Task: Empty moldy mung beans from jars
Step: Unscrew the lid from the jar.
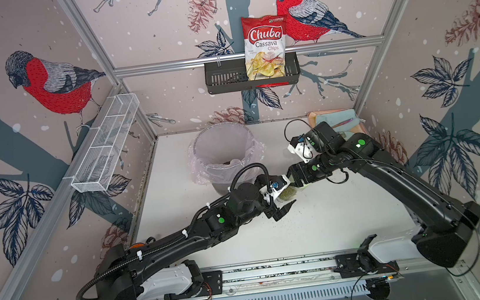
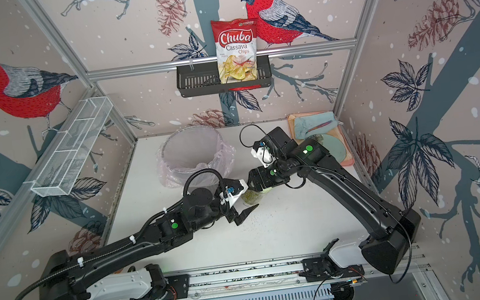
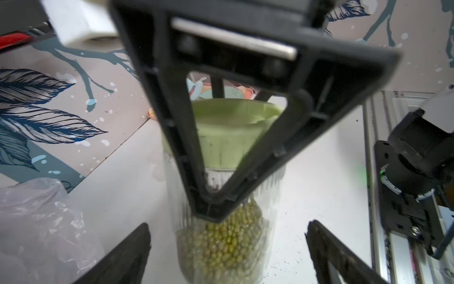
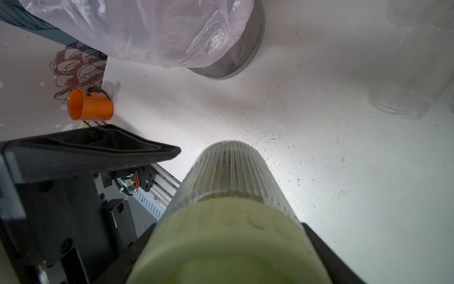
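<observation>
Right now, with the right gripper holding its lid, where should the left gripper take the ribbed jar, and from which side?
Grip the jar on its ribbed glass body, below the pale green lid. The right gripper clamps the lid, so only the body is free. Come in across its round sides, where the open fingers of the left gripper flank it.

The jar [image 4: 231, 172] is clear ribbed glass under a pale green lid [image 4: 228, 241]. Olive-green mung beans [image 3: 226, 246] show between the black fingers [image 3: 122, 255] of the left gripper [image 3: 228, 226]. Beyond those fingers the table [image 4: 319, 159] is white, peppered with dark specks. Elsewhere there's a pinkish see-through bag [image 4: 147, 32] over a grey mesh bin [image 4: 235, 61], and an orange mug [image 4: 91, 105] with a black handle.
</observation>
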Robot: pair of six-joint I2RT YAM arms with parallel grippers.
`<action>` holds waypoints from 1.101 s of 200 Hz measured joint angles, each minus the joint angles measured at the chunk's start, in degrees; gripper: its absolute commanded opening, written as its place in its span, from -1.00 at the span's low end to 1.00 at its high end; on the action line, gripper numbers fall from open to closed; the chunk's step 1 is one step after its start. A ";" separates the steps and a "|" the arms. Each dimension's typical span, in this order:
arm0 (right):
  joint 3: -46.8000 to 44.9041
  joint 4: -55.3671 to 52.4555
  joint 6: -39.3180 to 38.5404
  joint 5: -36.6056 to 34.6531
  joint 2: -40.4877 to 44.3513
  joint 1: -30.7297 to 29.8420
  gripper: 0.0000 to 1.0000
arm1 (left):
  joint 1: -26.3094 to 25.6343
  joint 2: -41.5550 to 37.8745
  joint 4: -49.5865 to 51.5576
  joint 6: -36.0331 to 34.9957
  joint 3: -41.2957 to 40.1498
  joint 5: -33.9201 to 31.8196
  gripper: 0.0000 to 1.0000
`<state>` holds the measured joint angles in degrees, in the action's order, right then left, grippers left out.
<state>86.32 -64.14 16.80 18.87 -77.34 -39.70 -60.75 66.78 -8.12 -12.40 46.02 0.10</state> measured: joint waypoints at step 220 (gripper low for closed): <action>-2.45 12.24 -11.08 9.05 3.26 -1.29 -0.17 | 19.12 3.41 23.65 -10.54 15.52 31.47 0.94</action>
<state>83.88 -51.90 5.72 27.92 -74.08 -40.99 -41.63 70.19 15.53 -22.94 61.54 31.57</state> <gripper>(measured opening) 0.816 0.968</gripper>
